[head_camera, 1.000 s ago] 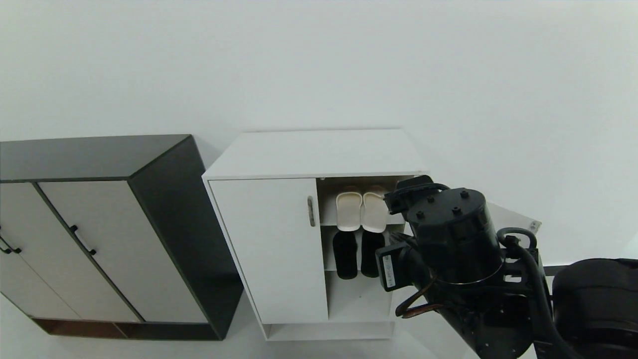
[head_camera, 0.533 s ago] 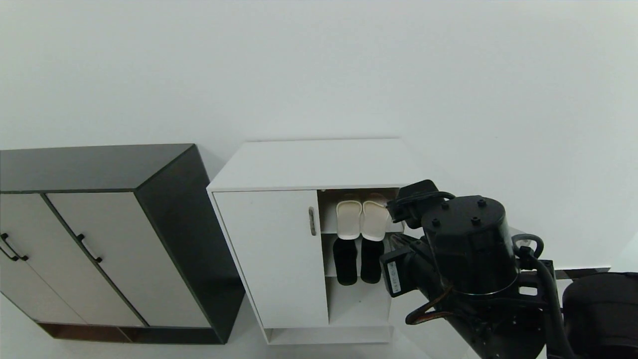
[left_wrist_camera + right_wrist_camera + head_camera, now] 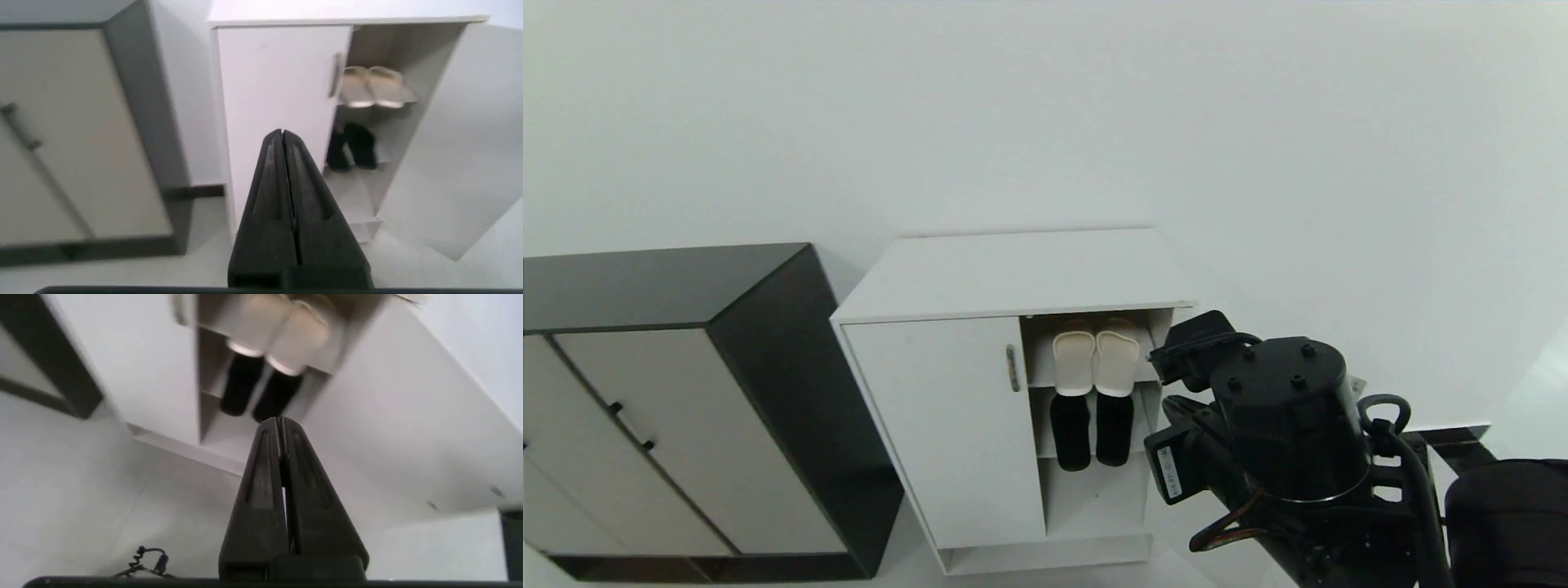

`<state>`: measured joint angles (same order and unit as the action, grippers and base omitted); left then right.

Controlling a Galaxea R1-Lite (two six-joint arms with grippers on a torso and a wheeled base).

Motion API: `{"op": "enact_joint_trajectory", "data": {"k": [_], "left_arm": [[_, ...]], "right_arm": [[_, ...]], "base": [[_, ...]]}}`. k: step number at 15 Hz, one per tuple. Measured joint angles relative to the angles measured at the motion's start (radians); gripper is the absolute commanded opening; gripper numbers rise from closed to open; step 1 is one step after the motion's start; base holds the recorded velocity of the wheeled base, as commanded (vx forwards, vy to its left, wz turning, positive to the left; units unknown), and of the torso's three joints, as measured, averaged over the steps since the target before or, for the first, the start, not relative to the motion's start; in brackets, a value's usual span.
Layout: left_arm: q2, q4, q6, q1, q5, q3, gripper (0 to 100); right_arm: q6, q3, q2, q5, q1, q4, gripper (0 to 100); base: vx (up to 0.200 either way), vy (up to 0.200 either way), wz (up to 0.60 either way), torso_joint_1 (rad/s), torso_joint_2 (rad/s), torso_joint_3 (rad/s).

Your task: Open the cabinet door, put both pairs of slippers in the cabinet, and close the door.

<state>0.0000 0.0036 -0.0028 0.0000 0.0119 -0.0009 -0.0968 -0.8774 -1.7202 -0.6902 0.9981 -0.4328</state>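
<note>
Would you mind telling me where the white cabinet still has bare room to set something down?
The bottom compartment, under the black slippers, is bare, and so is the cabinet top. The upper shelf is taken by the white slippers, and the middle shelf by the black pair.

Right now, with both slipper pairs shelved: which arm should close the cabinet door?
Right, probably. The right gripper hangs close beside the open door on the cabinet's right side. The left gripper sits farther back, facing the closed left door.
</note>
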Motion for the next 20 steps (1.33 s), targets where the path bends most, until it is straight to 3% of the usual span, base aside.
{"op": "enact_joint_trajectory", "data": {"k": [3,7,14,20], "left_arm": [[0.0,0.0,0.0,0.0,0.0,0.0,0],[0.0,-0.001,0.0,0.002,0.0,0.0,0],[0.0,0.0,0.0,0.0,0.0,0.0,0],[0.0,-0.001,0.0,0.001,0.0,0.0,0]], "right_arm": [[0.0,0.001,0.002,0.0,-0.002,0.001,0],[0.007,-0.024,0.0,0.011,-0.073,-0.033,0],[-0.096,-0.362,-0.084,0.106,-0.294,0.197,0],[-0.109,-0.512,-0.193,0.139,-0.395,0.24,0]], "base": [[0.0,0.0,-0.6,0.007,0.0,-0.002],[0.0,0.0,0.0,0.0,0.0,0.0],[0.0,0.0,0.0,0.0,0.0,0.0],[-0.167,0.0,0.0,0.004,0.0,0.0]]}}
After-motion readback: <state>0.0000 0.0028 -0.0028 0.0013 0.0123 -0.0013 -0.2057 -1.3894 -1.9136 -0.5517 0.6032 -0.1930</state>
